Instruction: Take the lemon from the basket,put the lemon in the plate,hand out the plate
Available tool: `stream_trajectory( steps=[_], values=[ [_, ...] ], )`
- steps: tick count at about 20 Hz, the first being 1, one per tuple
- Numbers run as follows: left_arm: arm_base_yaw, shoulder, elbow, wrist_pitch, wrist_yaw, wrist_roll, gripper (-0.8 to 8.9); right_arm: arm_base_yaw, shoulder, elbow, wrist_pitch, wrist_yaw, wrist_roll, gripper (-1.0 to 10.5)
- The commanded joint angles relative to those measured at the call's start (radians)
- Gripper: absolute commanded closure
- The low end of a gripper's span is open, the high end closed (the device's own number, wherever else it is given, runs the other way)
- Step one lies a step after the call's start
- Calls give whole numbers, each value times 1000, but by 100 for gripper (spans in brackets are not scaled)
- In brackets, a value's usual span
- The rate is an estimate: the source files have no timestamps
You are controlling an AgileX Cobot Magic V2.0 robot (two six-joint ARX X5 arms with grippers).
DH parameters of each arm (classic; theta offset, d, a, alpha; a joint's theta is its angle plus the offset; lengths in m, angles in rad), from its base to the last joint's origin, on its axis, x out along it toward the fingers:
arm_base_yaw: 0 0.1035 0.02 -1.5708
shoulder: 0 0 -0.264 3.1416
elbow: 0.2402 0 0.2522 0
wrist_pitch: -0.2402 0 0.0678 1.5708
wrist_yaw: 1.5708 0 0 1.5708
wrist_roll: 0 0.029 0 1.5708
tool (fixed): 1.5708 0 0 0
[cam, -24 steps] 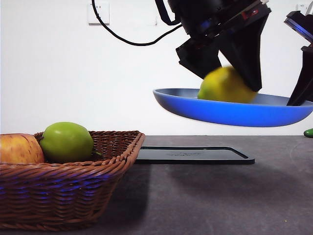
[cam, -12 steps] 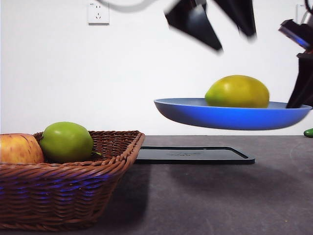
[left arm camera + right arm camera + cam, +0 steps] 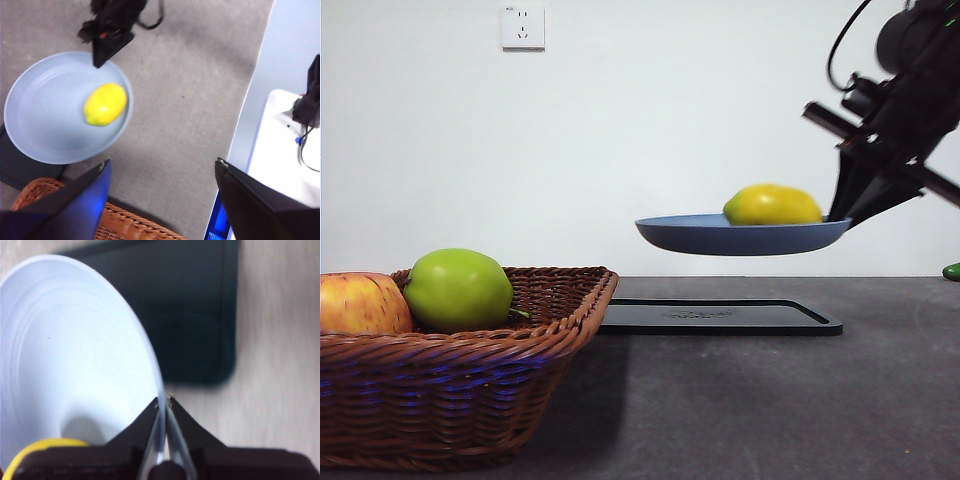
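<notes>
The yellow lemon (image 3: 772,205) lies in the light blue plate (image 3: 720,238), which hangs in the air above the black tray. My right gripper (image 3: 844,222) is shut on the plate's rim at its right side; the right wrist view shows its jaws pinched on the rim (image 3: 161,405) with the lemon (image 3: 35,452) low in the plate (image 3: 70,355). My left gripper (image 3: 162,172) is open and empty, high above the table; its view looks down on the plate (image 3: 45,130), the lemon (image 3: 104,104) and the basket's corner (image 3: 120,222). The wicker basket (image 3: 470,385) stands at the front left.
A green apple (image 3: 458,290) and a red-yellow apple (image 3: 360,305) lie in the basket. A flat black tray (image 3: 720,316) lies on the grey table under the plate. A small green thing (image 3: 951,271) shows at the right edge.
My left gripper let go of the lemon in the plate and rose out of the front view. The right gripper carried the plate with the lemon farther away, so it looks smaller.
</notes>
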Motion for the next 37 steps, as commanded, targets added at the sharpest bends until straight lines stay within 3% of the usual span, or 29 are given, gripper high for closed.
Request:
stream_trajectory(
  steps=[1,7,12,20,23,25,27,31,33,35,37],
  values=[
    [-8,-8,18,1,2,-26,452,1,110,118,8,-8,-4,944],
    [-8,-11,18,0,2,-31,452,-1,342,293,17,-10,-3,943],
    [-8,-11,18,0,0,-32,452,-6,382,306,31,13,-2,937],
    [-8,-11,18,6,-3,-50,452,-20,370,306,29,13,0,750],
    [-6,-11,18,43,-4,-47,452,-43,296,307,-16,10,-1,751],
    [-1,-10,18,77,-17,-43,467,-58,204,307,-71,5,-53,754],
    [6,-10,18,106,-44,-17,538,-59,106,307,-120,6,-92,766],
    [45,-10,18,118,-66,48,803,-32,-111,307,-171,6,-110,909],
    [85,-10,18,119,-66,56,807,3,-220,307,-175,11,-131,944],
    [146,-10,18,119,-66,56,807,51,-318,307,-180,70,-150,943],
    [221,-11,18,119,-65,55,807,134,-397,306,-196,227,-184,943]
  ],
)
